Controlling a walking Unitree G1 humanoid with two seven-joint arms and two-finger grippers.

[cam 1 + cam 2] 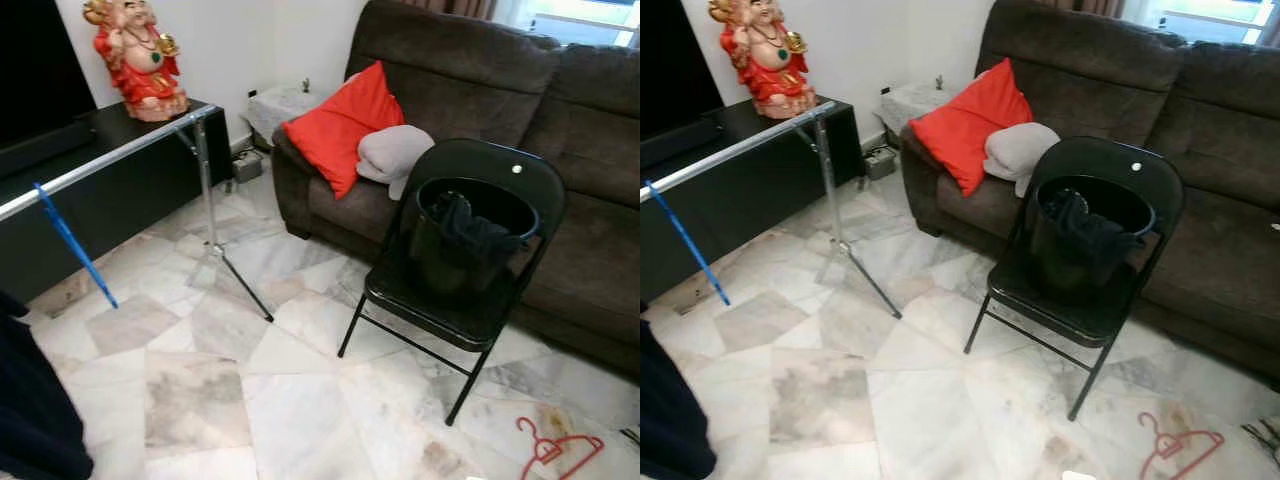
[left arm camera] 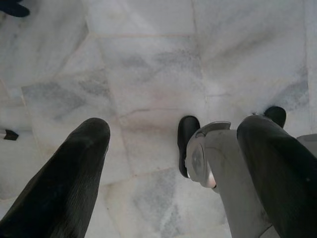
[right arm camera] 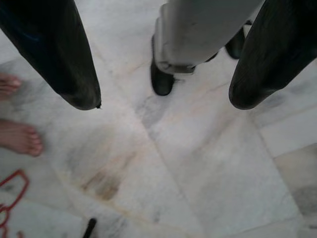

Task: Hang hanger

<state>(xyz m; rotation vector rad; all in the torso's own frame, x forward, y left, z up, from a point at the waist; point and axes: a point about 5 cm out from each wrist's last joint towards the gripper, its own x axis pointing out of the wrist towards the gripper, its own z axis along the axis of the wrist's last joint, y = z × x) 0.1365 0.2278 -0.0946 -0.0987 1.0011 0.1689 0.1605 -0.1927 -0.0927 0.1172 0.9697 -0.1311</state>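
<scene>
My head views look down on a marble floor [image 1: 300,400] with a red hanger [image 1: 556,450] lying flat near my right, just past the front leg of a black folding chair [image 1: 470,250]. Its hook curls toward the chair and its long bar runs away from it, slanting up toward the sofa side. On the chair seat stands a black bucket [image 1: 465,235] with dark cloth in it. Behind it is a brown sofa [image 1: 480,90] with a red cushion [image 1: 345,125] and a grey pillow [image 1: 392,152]. To my left a silver rail [image 1: 110,160] crosses on a splayed stand, with a blue rod [image 1: 75,245] hanging from it, in front of a black counter [image 1: 110,190] that carries a red figurine [image 1: 138,55].

My wrist views add what my head views miss. My left gripper [image 2: 173,163] hangs over the floor with its fingers [image 2: 74,173] spread wide, holding nothing, my own leg and black foot [image 2: 187,144] between them. My right gripper [image 3: 163,94] also points down, fingers [image 3: 74,64] apart and empty. There a person's bare feet [image 3: 17,136] stand on the floor, close to a red loop of the hanger [image 3: 12,188] at the frame edge.
</scene>
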